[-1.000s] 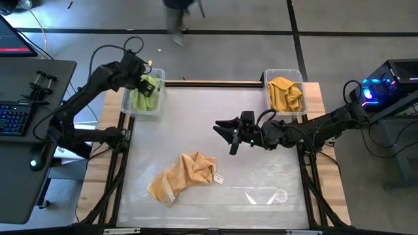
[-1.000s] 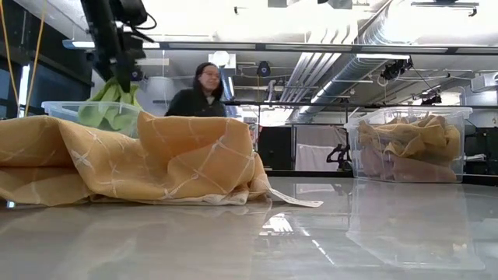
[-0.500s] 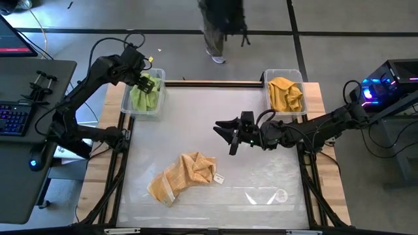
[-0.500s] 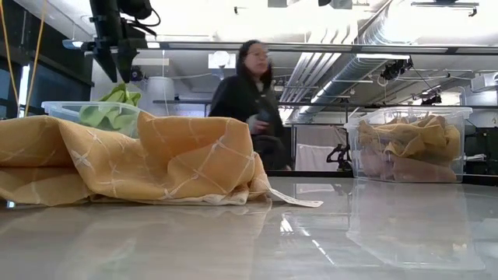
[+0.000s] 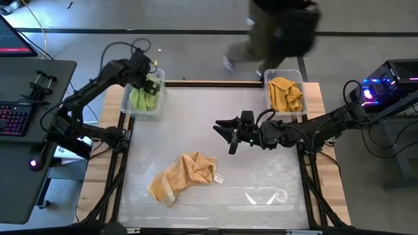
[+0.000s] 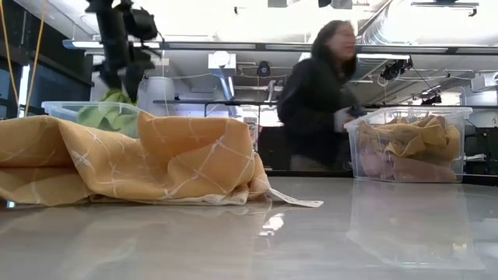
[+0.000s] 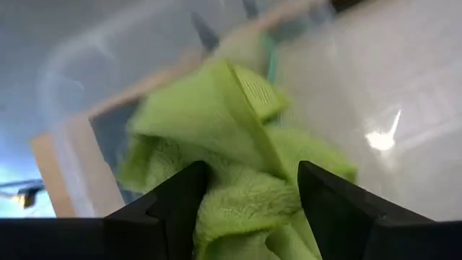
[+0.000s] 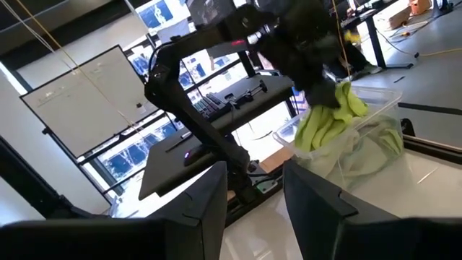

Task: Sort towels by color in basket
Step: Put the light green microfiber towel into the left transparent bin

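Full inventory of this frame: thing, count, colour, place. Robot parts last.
Left bin: 1, clear plastic, table's far-left corner.
Green towels: lime and paler green, piled in the left bin; count cannot be told.
Right bin: 1, clear plastic, table's far-right corner.
Yellow towels: mustard, with a pinkish one under them in the low view, in the right bin; count cannot be told.
Orange-tan towel: 1, crumpled, white tag, loose on the table, near-left of centre.
Table: 1, pale glossy top.
Person: 1, dark top, walking past the far edge.
Left end effector: open, over the green towels.
Right end effector: open, above mid-table, holding nothing.
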Available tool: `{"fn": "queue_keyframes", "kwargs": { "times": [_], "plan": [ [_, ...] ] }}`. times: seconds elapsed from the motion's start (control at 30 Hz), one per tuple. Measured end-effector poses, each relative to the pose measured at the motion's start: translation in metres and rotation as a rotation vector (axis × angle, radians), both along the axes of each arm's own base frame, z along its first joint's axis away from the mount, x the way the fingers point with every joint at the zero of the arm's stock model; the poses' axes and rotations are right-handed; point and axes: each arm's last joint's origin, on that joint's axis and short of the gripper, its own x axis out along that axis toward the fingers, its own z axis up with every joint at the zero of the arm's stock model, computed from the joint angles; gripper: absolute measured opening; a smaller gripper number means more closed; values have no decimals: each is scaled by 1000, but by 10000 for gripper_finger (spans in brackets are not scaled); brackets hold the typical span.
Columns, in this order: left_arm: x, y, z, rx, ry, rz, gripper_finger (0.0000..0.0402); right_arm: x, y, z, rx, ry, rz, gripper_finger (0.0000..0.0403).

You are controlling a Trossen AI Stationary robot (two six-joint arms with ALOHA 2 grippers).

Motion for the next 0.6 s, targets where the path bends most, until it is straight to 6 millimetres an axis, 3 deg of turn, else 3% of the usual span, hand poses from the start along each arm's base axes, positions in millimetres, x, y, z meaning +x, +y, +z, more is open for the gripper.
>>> {"fn": "queue_keyframes", "kwargs": {
  "times": [0.2,0.37,0.6],
  "plan": [
    [-2,-2,-38,-12,85,19,211,0,0,-1,-1,12,0,130],
    [0,-1,-34,-5,72,8,212,0,0,-2,-2,15,0,130],
    [-3,-3,-1,-13,88,-38,222,0,0,-2,2,15,5,130]
  ]
}}
